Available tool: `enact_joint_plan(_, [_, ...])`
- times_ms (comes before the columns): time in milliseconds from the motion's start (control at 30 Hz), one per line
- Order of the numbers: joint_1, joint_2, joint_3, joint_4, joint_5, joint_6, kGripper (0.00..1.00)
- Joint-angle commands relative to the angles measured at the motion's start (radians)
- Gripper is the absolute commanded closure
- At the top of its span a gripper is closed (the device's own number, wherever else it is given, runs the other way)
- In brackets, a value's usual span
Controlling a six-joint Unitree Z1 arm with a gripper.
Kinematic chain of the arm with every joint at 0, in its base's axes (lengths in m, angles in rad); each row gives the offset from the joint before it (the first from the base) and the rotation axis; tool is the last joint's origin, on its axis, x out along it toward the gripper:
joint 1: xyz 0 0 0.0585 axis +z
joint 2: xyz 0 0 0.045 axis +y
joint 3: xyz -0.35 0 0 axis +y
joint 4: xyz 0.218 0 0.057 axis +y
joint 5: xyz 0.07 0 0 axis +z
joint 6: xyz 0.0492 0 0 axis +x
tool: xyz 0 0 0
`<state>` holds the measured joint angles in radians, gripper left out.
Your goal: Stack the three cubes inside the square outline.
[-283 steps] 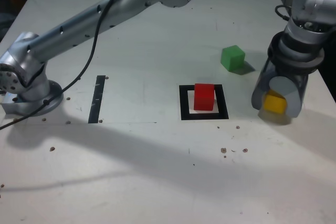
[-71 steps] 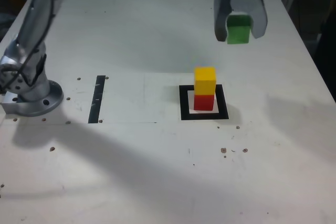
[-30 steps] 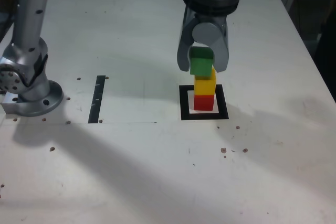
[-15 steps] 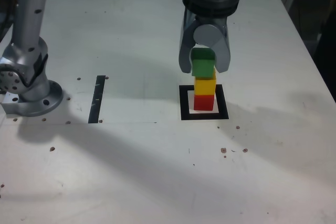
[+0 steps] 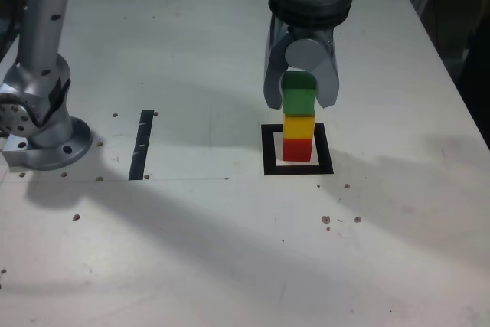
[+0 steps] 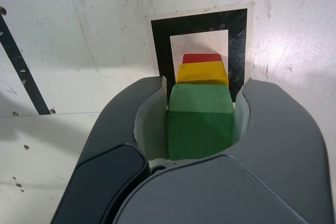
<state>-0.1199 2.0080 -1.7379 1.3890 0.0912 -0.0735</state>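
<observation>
Movement: since half a second ago the gripper (image 5: 299,102) has been lowered slightly and shifted a touch toward the exterior view's right, so that the green cube (image 5: 299,96) is now lined up over the yellow cube (image 5: 298,126); one second ago it hung offset toward 9 o'clock of the stack.
Gripper state: clamped on the green cube, both inner pads seen pressed to its sides in the wrist view (image 6: 201,121).
Green cube: held upright, its lower edge appearing to meet the yellow cube's top; full contact cannot be confirmed.
Yellow cube: resting squarely on the red cube (image 5: 298,148), unchanged.
Red cube: seated in the white centre of the square outline (image 5: 267,151), unchanged.
Alignment check: in the wrist view the green cube (image 6: 201,121), yellow cube (image 6: 202,73) and red cube (image 6: 202,58) are seen in one line within the square outline (image 6: 201,22).
Other marking: black strip (image 5: 142,144) at 9 o'clock of the outline, untouched.
Task standing: judged nearly complete; release of the green cube is the step outstanding.
Risk: a jolt on opening could topple the stack.
</observation>
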Motion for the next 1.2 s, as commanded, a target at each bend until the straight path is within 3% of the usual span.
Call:
enact_joint_plan(0, [-0.003, 0.003, -0.002, 0.0, -0.001, -0.003, 0.82])
enact_joint_plan(667, [-0.01, 0.018, -0.001, -0.004, -0.01, -0.011, 0.79])
enact_joint_plan(800, [-0.01, 0.021, -0.003, -0.002, -0.014, -0.01, 0.63])
enact_joint_plan(1033, [-0.01, 0.012, -0.006, 0.001, -0.012, -0.009, 0.16])
enact_joint_plan(1167, [-0.01, 0.005, -0.006, 0.004, -0.004, -0.009, 0.02])
